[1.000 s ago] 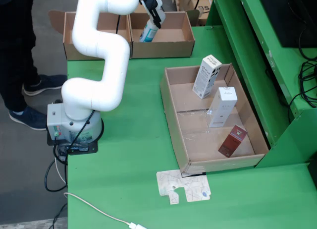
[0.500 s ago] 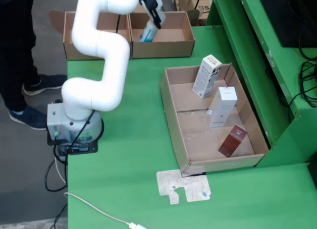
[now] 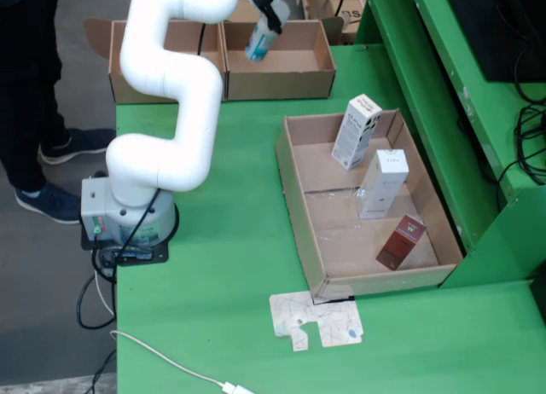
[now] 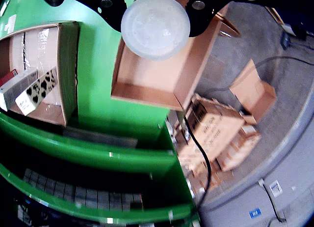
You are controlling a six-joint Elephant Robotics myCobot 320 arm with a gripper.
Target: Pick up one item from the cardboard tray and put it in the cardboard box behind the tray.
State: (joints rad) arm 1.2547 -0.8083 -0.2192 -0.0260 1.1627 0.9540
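The pincer (image 3: 266, 10) was clenched on a pale bottle with a blue label (image 3: 259, 43), hanging tilted above the open brown cardboard box (image 3: 311, 74) at the twelve o'clock edge of the green desk (image 3: 230, 266). The risk lay in the release — the bottle hung toward the box's nine o'clock wall, and a drop from that height could bounce it off the rim or into the neighbouring box (image 3: 119, 78). The white jointed arm (image 3: 166, 78) rose from its base, bent in an S and stretched away toward twelve o'clock. In the wrist view the bottle's round end (image 4: 155, 26) hid part of the box floor (so aim looked hard to judge). Three cartons remained in the shallow cardboard tray (image 3: 299, 206).
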